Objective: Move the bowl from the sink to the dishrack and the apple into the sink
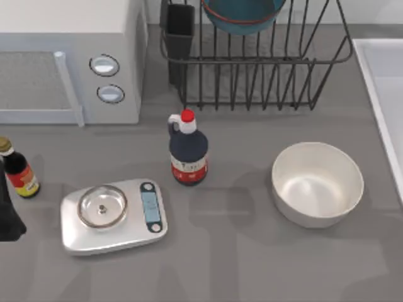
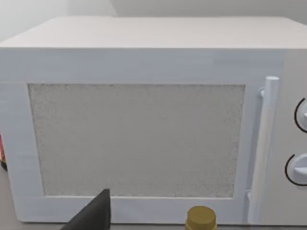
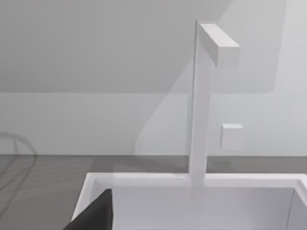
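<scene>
the left gripper sits parked at nine o'clock on the table edge, beside a small sauce bottle; i cannot tell how its fingers stand. moving out, the scale, a dark bottle and the white bowl crowd the middle. at twelve o'clock the bowl already rests in the dishrack, so that half looks done. the sink lies at three o'clock, and the right gripper hovers at its rim facing the faucet, its spread unclear. i cannot locate the apple; it should be lowered well inside the basin, clear of the faucet, before letting go.
</scene>
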Available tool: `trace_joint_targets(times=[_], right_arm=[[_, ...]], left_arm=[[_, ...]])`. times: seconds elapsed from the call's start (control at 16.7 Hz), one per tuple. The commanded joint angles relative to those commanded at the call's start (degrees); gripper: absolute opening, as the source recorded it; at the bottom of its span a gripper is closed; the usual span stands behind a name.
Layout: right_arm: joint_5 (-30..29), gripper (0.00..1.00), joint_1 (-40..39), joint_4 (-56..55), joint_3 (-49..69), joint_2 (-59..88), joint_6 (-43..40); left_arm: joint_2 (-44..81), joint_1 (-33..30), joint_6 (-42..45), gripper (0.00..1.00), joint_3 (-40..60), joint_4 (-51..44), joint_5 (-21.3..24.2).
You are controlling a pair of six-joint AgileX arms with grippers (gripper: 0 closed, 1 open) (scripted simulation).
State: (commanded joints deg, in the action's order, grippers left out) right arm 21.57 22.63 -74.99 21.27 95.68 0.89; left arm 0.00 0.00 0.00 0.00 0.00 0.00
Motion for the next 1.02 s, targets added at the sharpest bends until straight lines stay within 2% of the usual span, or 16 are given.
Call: trace_joint_targets(times=[0.66, 1.02], right_arm=[[-14.8, 1.00, -15.8, 52.7, -14.7, -70.9, -0.5], [-20.7, 1.00, -21.7, 72.4, -20.4, -92.9, -0.8]], left_arm=[[0.0, 0.0, 0.0, 1.00, 0.0, 0.0, 0.0], [0.0, 0.0, 0.0, 1.00, 0.0, 0.0, 0.0]])
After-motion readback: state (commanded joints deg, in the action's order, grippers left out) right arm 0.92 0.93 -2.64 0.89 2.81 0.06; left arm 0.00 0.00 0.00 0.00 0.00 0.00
